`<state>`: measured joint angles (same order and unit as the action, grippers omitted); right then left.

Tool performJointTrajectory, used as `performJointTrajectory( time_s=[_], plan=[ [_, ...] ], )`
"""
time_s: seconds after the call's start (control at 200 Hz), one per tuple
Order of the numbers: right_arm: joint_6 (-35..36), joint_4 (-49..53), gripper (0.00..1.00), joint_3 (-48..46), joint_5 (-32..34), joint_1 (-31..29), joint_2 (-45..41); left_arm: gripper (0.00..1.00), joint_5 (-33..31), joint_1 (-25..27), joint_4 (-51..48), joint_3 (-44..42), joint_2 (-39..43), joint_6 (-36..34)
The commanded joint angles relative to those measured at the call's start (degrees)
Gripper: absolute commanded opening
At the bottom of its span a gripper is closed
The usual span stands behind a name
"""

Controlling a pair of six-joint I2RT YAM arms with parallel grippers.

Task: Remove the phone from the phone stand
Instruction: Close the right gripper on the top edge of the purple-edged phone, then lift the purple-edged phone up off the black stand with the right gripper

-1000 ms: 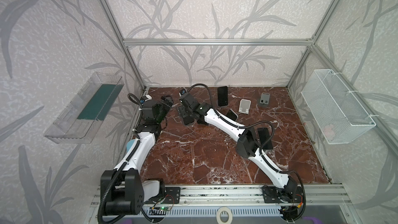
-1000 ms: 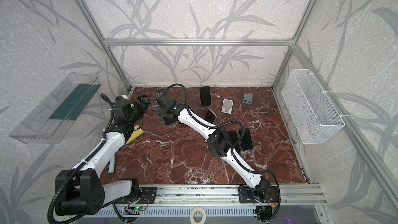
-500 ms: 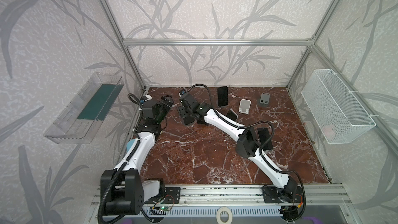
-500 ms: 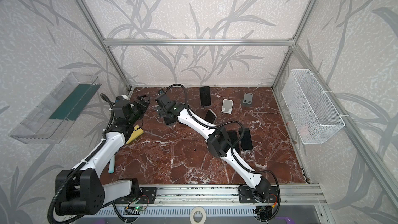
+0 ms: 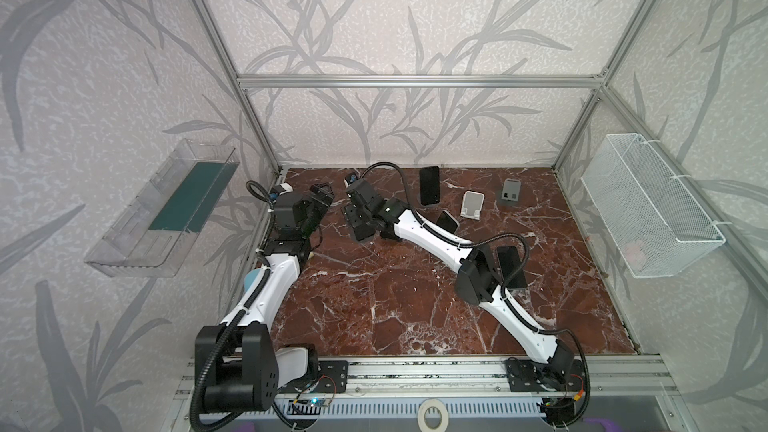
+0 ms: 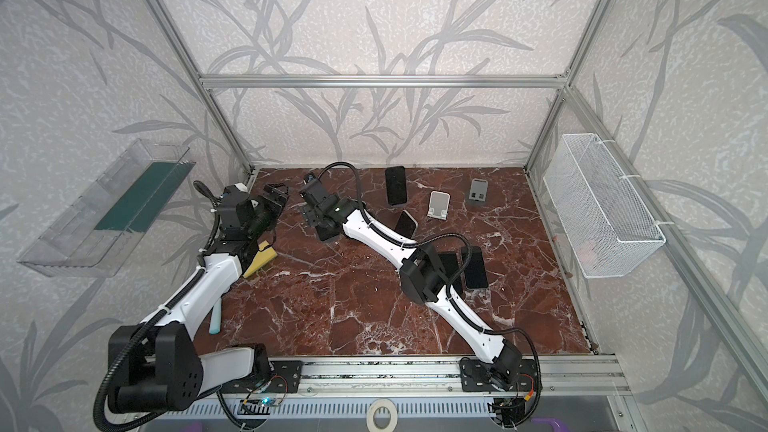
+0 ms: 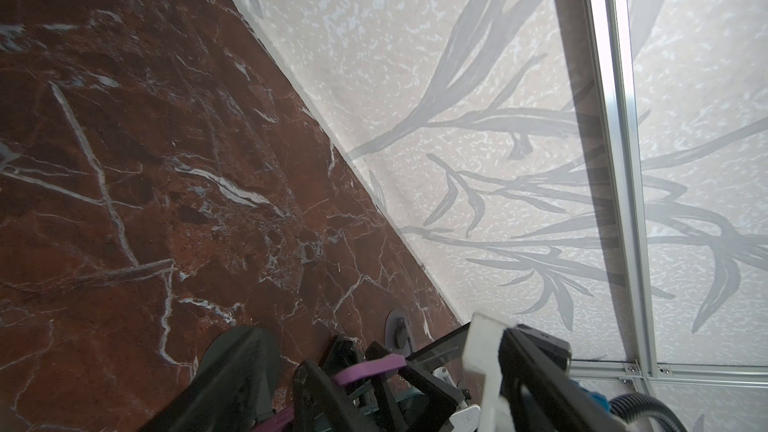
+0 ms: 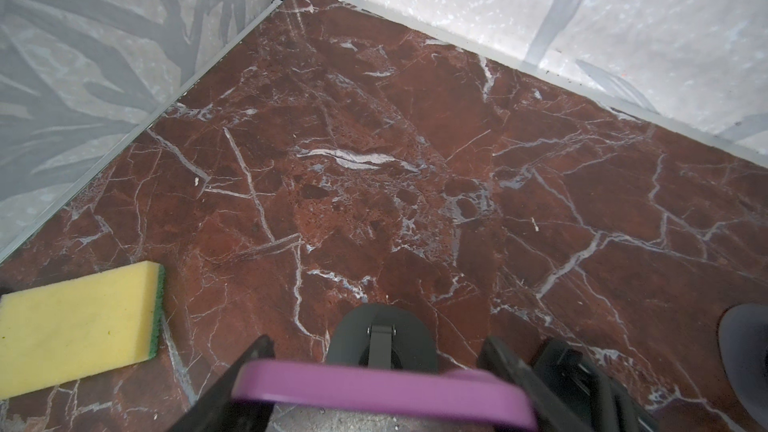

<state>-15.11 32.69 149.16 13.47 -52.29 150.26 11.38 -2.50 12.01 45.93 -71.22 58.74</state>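
Purple phone (image 8: 374, 384), blurred, over dark stand (image 8: 382, 338).

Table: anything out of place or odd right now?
A yellow sponge lies beside the left arm and a teal stick at the table's left edge: neither fits among phones and stands. Nothing looks spilled or broken.

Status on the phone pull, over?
Left gripper open, empty. Right gripper closing on purple phone, over black phone stand base; lift-off unclear. Yellow sponge nearby, apart, not blocking.
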Motion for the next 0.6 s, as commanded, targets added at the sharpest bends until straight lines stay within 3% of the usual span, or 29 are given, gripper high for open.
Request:
performJointTrajectory(
  time_s=[0.0, 0.595],
  plan=[
    [1.0, -1.6, 0.75, -1.3, 0.6, -0.3, -4.2, 0.87, 0.9, -0.3, 1.6, 0.6, -0.4, 0.5],
    [2.7, -3.0, 0.73, -2.4, 0.4, -1.1, -7.8, 0.86, 1.8, -0.3, 2.1, 0.6, -0.5, 0.9]
  ],
)
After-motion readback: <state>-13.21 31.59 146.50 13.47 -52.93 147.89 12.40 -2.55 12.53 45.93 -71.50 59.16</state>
